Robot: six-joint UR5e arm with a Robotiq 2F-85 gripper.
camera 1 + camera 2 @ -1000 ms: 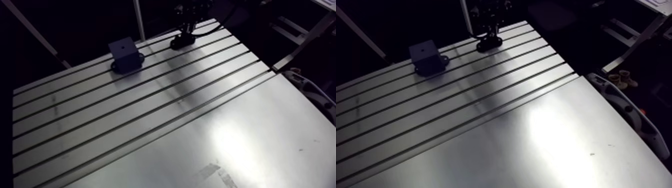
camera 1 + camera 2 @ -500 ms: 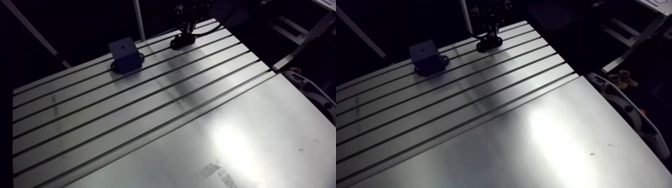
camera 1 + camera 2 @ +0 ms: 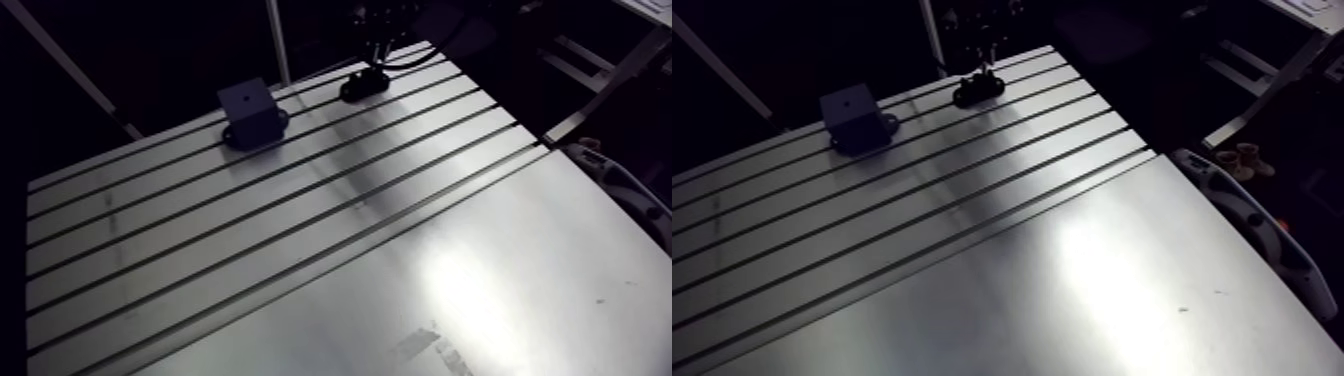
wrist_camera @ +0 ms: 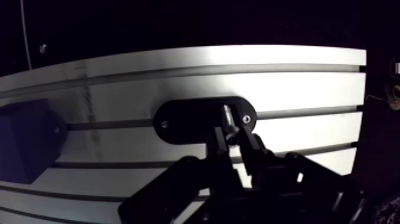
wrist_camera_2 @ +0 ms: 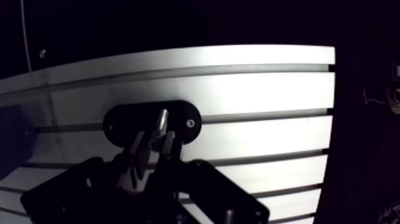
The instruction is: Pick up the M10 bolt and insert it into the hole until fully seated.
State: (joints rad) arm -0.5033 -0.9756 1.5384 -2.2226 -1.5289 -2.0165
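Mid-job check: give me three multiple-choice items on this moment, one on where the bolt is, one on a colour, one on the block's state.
1. Where is the bolt?
A. lying loose
B. held in the gripper, over the oval plate
C. already seated in its hole

2. The oval plate is:
A. red
B. white
C. black

3. The block is:
A. upright, no bolt in it
B. upright, bolt seated in it
C. tipped on its side

Answers: B, the wrist view shows the fingers clamped on it; C, it reads dark against the pale table; A, its top stands bare in the arm view.
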